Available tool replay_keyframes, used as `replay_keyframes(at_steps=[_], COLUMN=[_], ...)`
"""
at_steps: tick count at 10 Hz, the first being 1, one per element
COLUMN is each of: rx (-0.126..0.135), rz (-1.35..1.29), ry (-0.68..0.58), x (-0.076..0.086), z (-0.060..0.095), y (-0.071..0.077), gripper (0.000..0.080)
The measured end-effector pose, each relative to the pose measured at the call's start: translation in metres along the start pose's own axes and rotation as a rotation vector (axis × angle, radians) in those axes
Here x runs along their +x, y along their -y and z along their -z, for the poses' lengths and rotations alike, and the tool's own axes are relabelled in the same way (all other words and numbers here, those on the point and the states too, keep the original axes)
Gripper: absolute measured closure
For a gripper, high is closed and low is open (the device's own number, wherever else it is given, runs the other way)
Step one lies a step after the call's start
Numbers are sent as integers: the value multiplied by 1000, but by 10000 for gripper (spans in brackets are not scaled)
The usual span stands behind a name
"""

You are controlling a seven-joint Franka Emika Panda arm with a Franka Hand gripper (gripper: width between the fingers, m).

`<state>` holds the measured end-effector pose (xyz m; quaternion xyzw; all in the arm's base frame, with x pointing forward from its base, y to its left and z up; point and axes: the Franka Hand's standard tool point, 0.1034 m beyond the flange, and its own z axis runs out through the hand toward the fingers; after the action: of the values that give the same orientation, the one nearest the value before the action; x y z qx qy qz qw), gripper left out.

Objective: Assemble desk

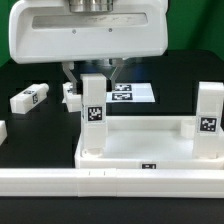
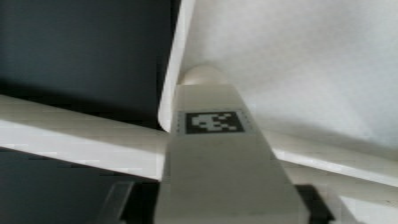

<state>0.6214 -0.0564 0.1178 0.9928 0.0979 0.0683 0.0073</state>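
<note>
Two upright legs: central leg stands left of centre in the exterior view and right leg at its right edge, each in a tabletop corner.
Tabletop: lower middle, close against the long rail, probably braced there for twisting legs in.
Gripper: its fingers straddle the central leg's top; whether they pinch it, I cannot tell.
Loose leg: lies flat at the left, apart, seemingly in reserve.

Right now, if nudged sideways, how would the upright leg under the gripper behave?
The upright leg looks like rigid, blocky plastic, so it probably won't flex. It is tall and narrow, so it may tip unless seated in the tabletop socket.
</note>
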Motion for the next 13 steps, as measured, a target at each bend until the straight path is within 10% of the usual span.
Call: replay_keyframes(at_steps=[13], rx=[15], rz=[-1101], ry=[-5], x=[1], z=[-2], y=[2], gripper=[509])
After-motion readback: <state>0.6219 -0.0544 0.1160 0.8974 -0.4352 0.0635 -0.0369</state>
